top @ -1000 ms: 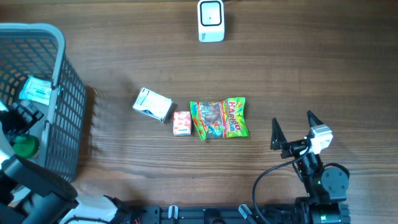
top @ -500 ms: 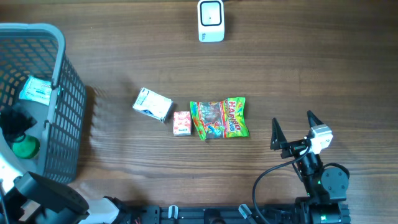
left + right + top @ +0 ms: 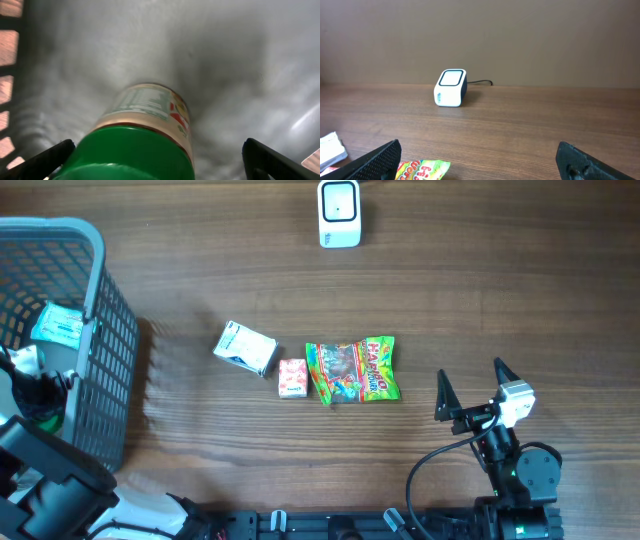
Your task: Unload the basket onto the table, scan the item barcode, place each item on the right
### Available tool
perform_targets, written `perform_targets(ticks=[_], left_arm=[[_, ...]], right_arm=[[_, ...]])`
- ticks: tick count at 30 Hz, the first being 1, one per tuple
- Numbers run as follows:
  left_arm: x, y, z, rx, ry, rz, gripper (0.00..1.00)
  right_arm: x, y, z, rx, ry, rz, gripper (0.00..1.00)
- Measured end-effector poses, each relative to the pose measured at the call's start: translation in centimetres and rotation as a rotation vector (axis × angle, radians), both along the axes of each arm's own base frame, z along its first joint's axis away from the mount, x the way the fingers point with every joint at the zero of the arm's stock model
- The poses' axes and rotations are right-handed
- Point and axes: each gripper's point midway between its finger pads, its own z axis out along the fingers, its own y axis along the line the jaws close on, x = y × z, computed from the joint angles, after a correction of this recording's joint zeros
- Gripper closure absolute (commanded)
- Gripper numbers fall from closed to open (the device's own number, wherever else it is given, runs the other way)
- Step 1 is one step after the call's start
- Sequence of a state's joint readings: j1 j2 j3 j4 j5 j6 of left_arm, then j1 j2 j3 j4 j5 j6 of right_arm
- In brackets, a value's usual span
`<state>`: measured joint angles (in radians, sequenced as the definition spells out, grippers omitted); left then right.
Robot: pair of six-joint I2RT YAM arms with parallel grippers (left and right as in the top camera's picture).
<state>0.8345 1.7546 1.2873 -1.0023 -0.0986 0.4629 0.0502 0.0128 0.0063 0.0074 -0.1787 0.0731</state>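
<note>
Basket wall (image 3: 112, 360) tight beside green-capped jar (image 3: 146, 125)

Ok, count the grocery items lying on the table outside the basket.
3: a white-and-blue carton leftmost, a small pink packet in the middle, and a colourful gummy-sweet bag on the right. None appear hidden.

Soft, even light on the brown wooden surface (image 3: 480, 290); the grey mesh plastic basket (image 3: 115, 360) throws a faint gridded shadow rightward; left wrist view dim, green-lidded jar (image 3: 142, 127) blurred.
</note>
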Motion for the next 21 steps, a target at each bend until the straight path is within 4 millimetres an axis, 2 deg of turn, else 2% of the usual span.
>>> perform_targets(ticks=[7, 8, 9, 11, 13, 17, 21], left_arm=[[-0.7, -1.1, -2.4, -0.037, -0.002, 0.0, 0.0], [-0.7, -1.1, -2.6, -0.036, -0.001, 0.0, 0.03], [-0.6, -1.0, -2.7, -0.028, -0.008, 0.0, 0.08], [-0.2, -0.8, -2.7, -0.023, -0.028, 0.003, 0.29], [0.1, -0.8, -2.7, -0.032, -0.051, 0.002, 0.38], [1.2, -1.0, -2.8, -0.048, -0.111, 0.009, 0.35], [3.0, 0.6, -2.5, 0.012, -0.198, 0.068, 0.34]], right_arm=[[0.0, 0.0, 0.0, 0.0, 0.0, 0.0, 0.0], [0.0, 0.0, 0.0, 0.0, 0.0, 0.0, 0.0], [0.0, 0.0, 0.0, 0.0, 0.0, 0.0, 0.0], [0.0, 0.0, 0.0, 0.0, 0.0, 0.0, 0.0], [0.0, 0.0, 0.0, 0.0, 0.0, 0.0, 0.0], [0.0, 0.0, 0.0, 0.0, 0.0, 0.0, 0.0], [0.0, 0.0, 0.0, 0.0, 0.0, 0.0, 0.0]])
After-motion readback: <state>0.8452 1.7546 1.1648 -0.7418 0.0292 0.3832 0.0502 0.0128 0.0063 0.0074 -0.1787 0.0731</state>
